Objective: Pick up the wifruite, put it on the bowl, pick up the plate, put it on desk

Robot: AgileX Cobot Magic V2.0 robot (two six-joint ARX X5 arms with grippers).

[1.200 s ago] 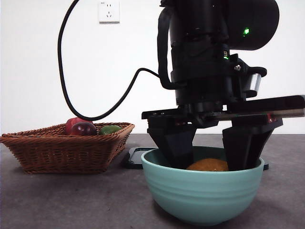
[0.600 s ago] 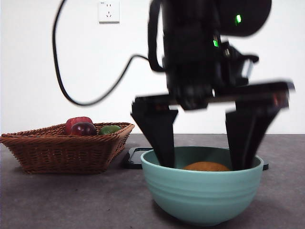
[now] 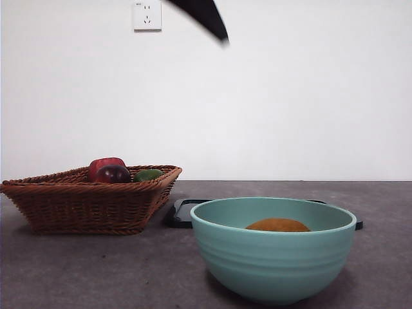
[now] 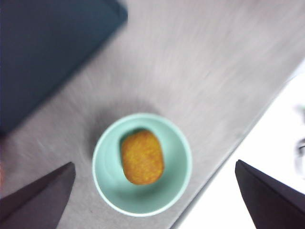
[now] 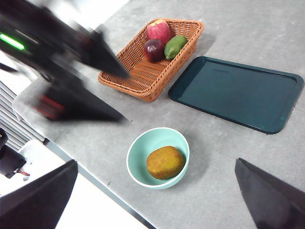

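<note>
The orange-yellow wifruite (image 3: pixel 279 224) (image 4: pixel 142 157) (image 5: pixel 165 162) lies loose inside the mint-green bowl (image 3: pixel 273 261) (image 4: pixel 107 183) (image 5: pixel 136 164), which stands on the desk (image 3: pixel 96 270). Behind the bowl lies the plate (image 3: pixel 183 212) (image 4: pixel 47 52) (image 5: pixel 237 93), dark teal, rectangular and bare. My left gripper (image 4: pixel 154 163) hangs high over the bowl, open and holding nothing; the right wrist view shows it as a blurred dark shape (image 5: pixel 102 86). In the front view only a black tip (image 3: pixel 206 16) shows at the top edge. My right gripper (image 5: pixel 155 162) waits high above the desk, open and holding nothing.
A brown wicker basket (image 3: pixel 84 206) (image 5: pixel 143 78) stands left of the plate with a red fruit (image 5: pixel 160 30), a dark purple fruit (image 5: pixel 153 49) and a green fruit (image 5: pixel 175 46). The bowl sits close to the desk's front edge (image 5: pixel 100 183).
The left gripper, whose open jaws stood in the bowl either side of the wifruite, has risen almost out of the front view. The wifruite stays in the bowl.
</note>
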